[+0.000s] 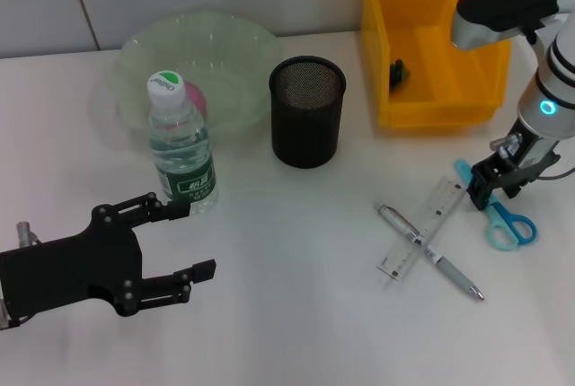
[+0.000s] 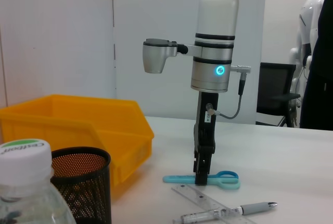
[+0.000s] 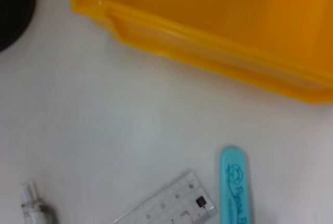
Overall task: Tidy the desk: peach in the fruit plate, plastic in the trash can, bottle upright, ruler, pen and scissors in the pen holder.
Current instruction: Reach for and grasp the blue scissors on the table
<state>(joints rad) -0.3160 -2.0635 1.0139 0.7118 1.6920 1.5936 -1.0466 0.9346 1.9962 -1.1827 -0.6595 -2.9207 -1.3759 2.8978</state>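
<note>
The bottle [image 1: 181, 145] stands upright in front of the translucent green fruit plate [image 1: 235, 52], where the pink peach [image 1: 196, 99] shows behind it. My left gripper [image 1: 195, 241] hangs open just in front of the bottle, holding nothing. The black mesh pen holder [image 1: 307, 109] stands mid-table. The clear ruler [image 1: 422, 239] and silver pen [image 1: 433, 253] lie crossed at the right. Blue scissors [image 1: 499, 214] lie beside them, with my right gripper [image 1: 492, 188] lowered onto their middle, also seen as right gripper [image 2: 201, 174] on scissors [image 2: 221, 178]. The scissors' tip [image 3: 233, 185] shows beside the ruler [image 3: 171, 206].
A yellow bin [image 1: 429, 106] stands at the back right, holding a small dark green item [image 1: 397, 69]. A bare stretch of white table lies between the two arms. The back wall runs close behind the plate and bin.
</note>
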